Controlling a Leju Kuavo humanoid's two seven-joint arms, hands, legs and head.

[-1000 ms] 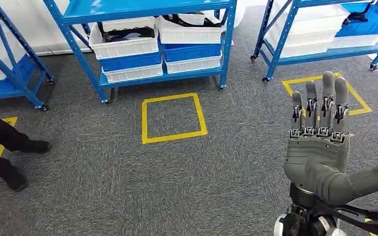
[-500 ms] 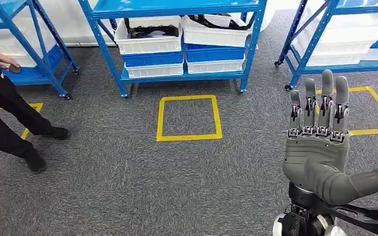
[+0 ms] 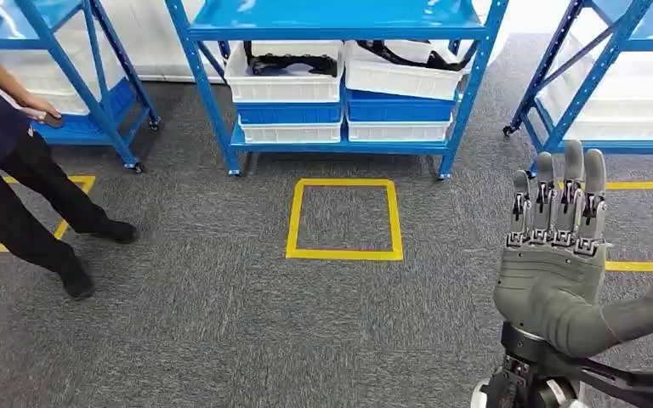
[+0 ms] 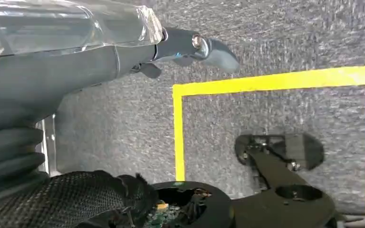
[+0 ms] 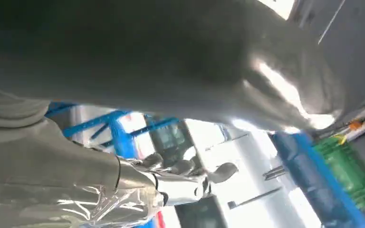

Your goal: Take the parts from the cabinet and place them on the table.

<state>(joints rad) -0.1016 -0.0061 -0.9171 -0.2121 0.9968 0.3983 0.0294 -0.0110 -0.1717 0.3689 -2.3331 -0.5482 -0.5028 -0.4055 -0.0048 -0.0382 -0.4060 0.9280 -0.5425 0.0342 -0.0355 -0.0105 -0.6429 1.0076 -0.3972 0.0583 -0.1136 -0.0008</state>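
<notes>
Grey carpet (image 3: pixel 178 323), blue steel cabinet (image 3: pixel 340 76), flat right hand (image 3: pixel 557 263)

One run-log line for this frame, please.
phase: facing blue rack | right hand: raised, holding nothing | white bins: on shelf | person: at left rack

The blue metal shelving cabinet (image 3: pixel 340 19) looks painted and slightly glossy, holding smooth white plastic bins (image 3: pixel 283 81). Rough grey carpet floor (image 3: pixel 221 323) bears glossy yellow tape squares (image 3: pixel 345 253). The matt grey plastic right hand (image 3: pixel 557 268) occupies the frame's lower right.
</notes>
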